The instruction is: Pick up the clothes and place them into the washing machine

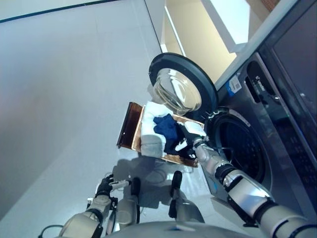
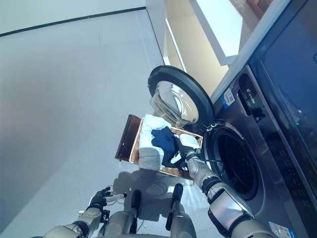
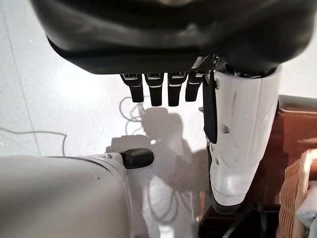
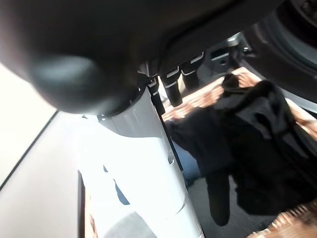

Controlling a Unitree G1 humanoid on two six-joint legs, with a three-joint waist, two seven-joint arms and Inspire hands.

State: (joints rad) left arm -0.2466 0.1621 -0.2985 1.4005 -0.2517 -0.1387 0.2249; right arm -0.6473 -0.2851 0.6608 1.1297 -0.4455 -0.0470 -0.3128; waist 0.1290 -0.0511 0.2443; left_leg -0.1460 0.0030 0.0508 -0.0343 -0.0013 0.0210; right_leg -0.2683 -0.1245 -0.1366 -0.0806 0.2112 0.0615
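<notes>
Dark grey metal is the front of the washer (image 2: 270,144), which stands at the robot's right side. Its round door (image 1: 182,84) is swung wide open, with the glass bowl of the door facing out, and the drum opening (image 2: 235,161) is dark inside.

Just beside the washer, on the pale floor (image 1: 64,89), sits a wicker basket (image 4: 292,215) on a brown tray (image 1: 130,125). The clothes lie in this basket: a white piece (image 2: 148,136) on the side away from the washer, a navy piece (image 1: 166,126) in the middle, and a black piece (image 4: 262,134) nearest to the washer.

The right hand (image 2: 184,148) reaches over the basket and is still above the clothes, over the black piece. In the right wrist view its fingers (image 4: 173,87) point toward the black cloth and the white thumb cover stands out straight. The fingers are spread and have not closed on any cloth.

The left hand (image 1: 105,187) hangs low over the floor, well apart from the basket. Its fingers (image 3: 156,89) are only slightly bent and relaxed, the thumb stands straight, and it holds nothing.
</notes>
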